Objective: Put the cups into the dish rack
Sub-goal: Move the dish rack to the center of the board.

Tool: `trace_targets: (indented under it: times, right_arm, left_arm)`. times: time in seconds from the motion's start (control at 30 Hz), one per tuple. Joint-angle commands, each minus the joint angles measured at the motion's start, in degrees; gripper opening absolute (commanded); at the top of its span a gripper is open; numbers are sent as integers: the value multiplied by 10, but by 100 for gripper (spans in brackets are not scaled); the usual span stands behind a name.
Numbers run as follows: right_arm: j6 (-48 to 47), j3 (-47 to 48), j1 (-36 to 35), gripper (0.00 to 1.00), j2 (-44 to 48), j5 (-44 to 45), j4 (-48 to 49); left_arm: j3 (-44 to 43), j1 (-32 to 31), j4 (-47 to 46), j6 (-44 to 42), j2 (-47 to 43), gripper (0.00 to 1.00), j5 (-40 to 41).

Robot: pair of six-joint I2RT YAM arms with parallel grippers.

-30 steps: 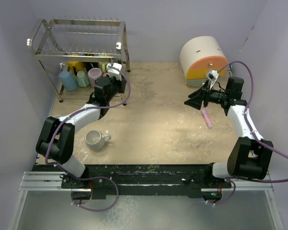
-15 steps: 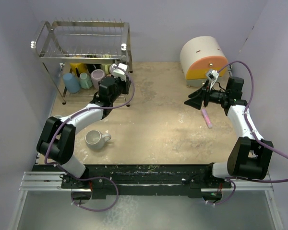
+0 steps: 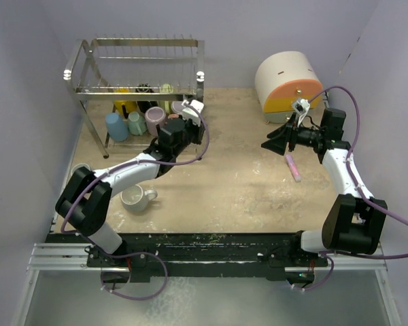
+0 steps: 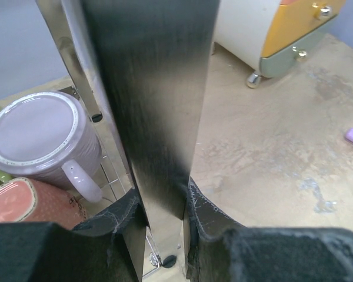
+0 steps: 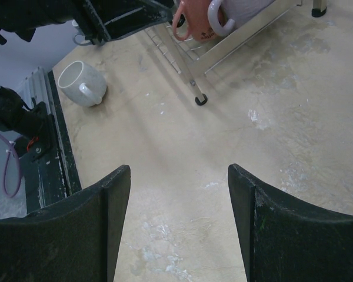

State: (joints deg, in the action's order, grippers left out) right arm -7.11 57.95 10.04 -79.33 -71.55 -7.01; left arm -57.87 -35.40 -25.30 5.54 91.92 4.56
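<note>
Silver wire dish rack (image 3: 132, 89) at the far left of the tabletop (image 3: 238, 183), two tiers, already carrying most of the cups. Lower tier well filled: blue mug (image 3: 115, 127), teal mug (image 3: 137, 123) and lavender mug (image 3: 155, 120) along the front, yellow mug (image 3: 124, 107) and a few more behind, partly hidden by the rail. Salmon mug (image 4: 15, 202) tucked just beside the lavender one in the left wrist view. Slotted top tier apparently bare.

Left to load, judging from this: a white mug (image 3: 137, 197), out on the tabletop well apart from the rack, near the left arm's base, and a grey one at the left edge, partly hidden by that arm. So nearly done, with two cups outstanding.

Left end effector (image 3: 190, 113) clamped on the rack's near right corner post, metal strip pinched between both fingers, no cup in it. Right end effector (image 3: 268, 142) spread wide and holding nothing, hovering over the tabletop on the right side.

Farther out: cream-and-orange drawer box (image 3: 289, 85) at the far right, drawers closed, contents not visible; pink stick (image 3: 294, 167) lying loose near the right arm.
</note>
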Motion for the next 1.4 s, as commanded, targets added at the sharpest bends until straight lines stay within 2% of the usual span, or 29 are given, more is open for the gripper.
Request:
trace_targets:
  times: [0.0, 0.37, 0.53, 0.9, 1.1, 1.2, 1.37]
  right_arm:
    - [-11, 24, 2, 70, 15, -11, 2]
    - [-13, 24, 2, 70, 16, -11, 1]
    - [-14, 24, 2, 70, 17, -10, 1]
    - [-16, 24, 2, 70, 18, -10, -1]
    - [-17, 24, 2, 70, 17, -11, -2]
    - [-17, 24, 2, 70, 17, -10, -1]
    - [-18, 24, 2, 70, 16, -9, -1]
  left_arm:
    - [-46, -91, -90, 30, -29, 0, -72]
    - [-60, -184, -90, 32, -3, 0, -32]
    - [-63, -206, -88, 37, 5, 4, -15]
    - [-23, -216, -47, 70, -44, 50, 47]
    - [14, -216, -8, 79, -90, 69, 61]
    - [33, -216, 13, 87, -112, 73, 57]
    - [72, -216, 45, 98, -157, 75, 54]
